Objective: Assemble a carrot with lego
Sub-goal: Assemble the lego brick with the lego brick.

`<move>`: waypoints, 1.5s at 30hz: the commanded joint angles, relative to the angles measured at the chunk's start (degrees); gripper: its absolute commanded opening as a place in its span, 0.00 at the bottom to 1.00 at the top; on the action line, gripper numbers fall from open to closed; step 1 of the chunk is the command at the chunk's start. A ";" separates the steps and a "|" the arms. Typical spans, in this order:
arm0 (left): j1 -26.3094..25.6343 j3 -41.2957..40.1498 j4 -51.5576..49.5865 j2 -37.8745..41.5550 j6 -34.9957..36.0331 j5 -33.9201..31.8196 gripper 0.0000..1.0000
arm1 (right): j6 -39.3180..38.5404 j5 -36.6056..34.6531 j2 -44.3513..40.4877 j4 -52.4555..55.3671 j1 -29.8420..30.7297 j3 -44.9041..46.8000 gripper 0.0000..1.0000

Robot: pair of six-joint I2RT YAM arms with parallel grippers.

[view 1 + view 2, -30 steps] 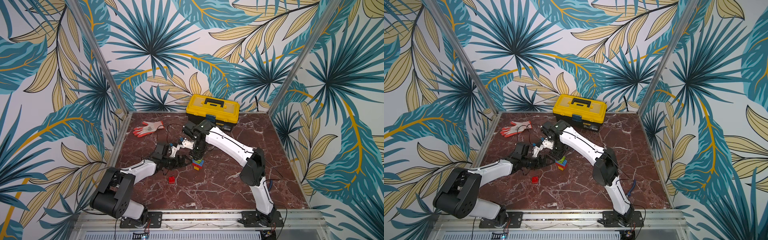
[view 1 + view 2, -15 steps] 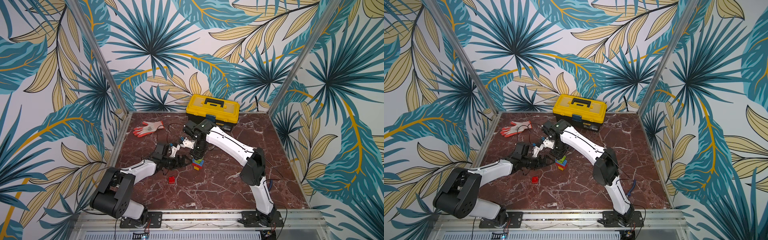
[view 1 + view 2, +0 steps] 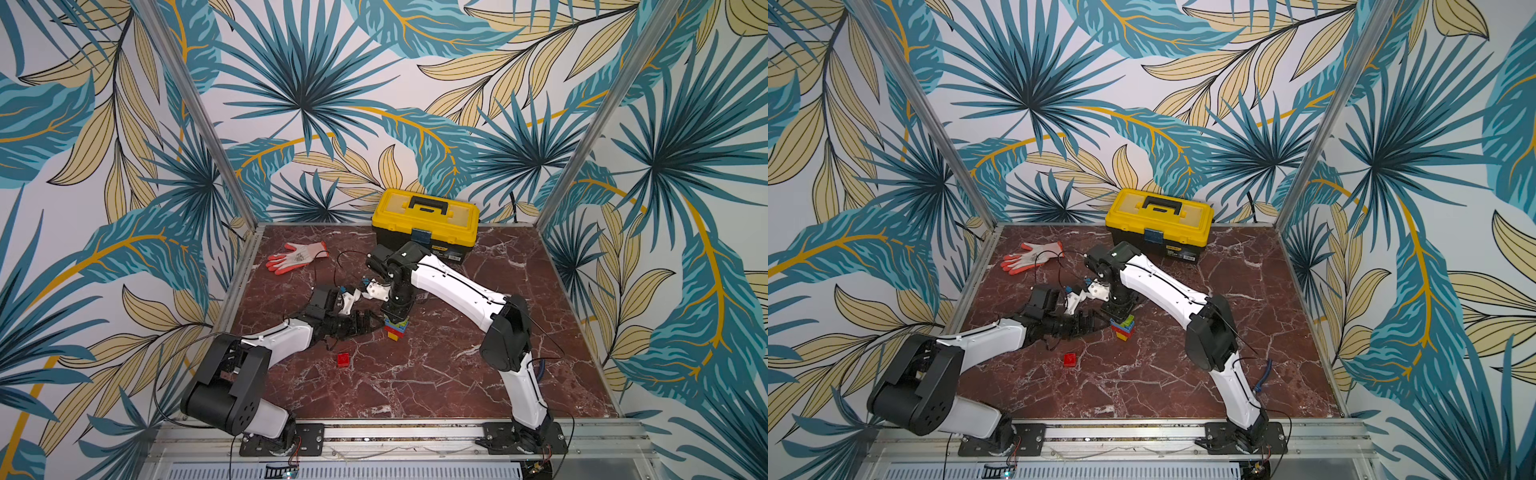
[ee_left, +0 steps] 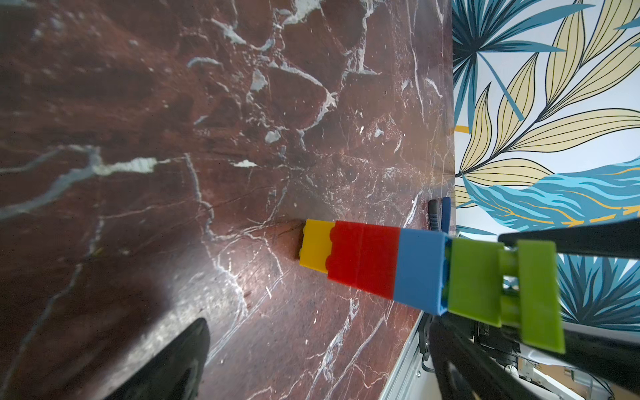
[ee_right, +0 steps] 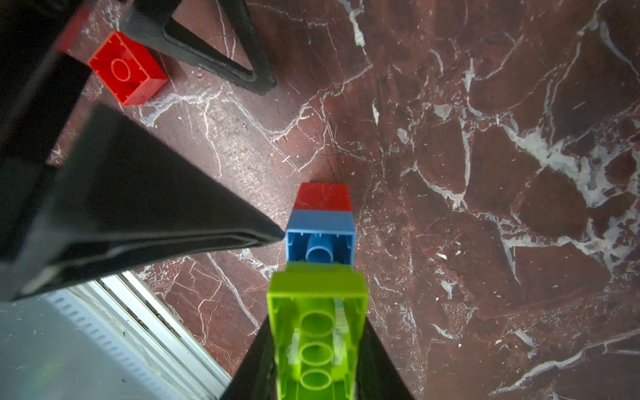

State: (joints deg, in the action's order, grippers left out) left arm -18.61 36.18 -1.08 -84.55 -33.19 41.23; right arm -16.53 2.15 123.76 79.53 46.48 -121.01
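The right gripper is clamping the green leaf brick atop the carrot, and the left gripper, splayed empty, is probably needing the loose red brick next.

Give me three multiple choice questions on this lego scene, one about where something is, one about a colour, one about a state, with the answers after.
1. Where does the loose red brick lie?
A. pressed onto the carrot's top
B. on the table, apart from the carrot
C. beyond the table's edge

2. Which colour is the carrot's bottom brick, the one touching the table?
A. yellow
B. blue
C. lime green

3. What state is the right pincer in?
A. open, clear of everything
B. shut on the loose red brick
C. shut on the carrot's green top

Answers:
1 B, it sits alone on the marble in both top views.
2 A, the left wrist view shows the yellow brick against the table.
3 C, the right wrist view shows it clamping the green brick.
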 commanded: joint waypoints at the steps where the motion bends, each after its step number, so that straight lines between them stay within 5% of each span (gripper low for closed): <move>1: -0.09 1.87 0.66 -0.34 0.85 0.34 0.99 | 0.01 0.66 -0.05 0.37 -0.07 1.66 0.32; 29: -0.06 1.87 0.64 -0.30 0.78 0.25 0.99 | 2.43 -3.63 7.64 1.64 2.51 2.30 0.31; 45: 0.14 1.96 0.64 -0.42 0.67 0.14 0.99 | 2.12 -2.63 2.56 -0.71 1.52 0.28 0.39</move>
State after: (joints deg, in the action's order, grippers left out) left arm -18.61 36.42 -1.08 -84.73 -32.97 41.36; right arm -14.59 -1.45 124.16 78.26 48.10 -120.20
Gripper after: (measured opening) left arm 0.995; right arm 0.385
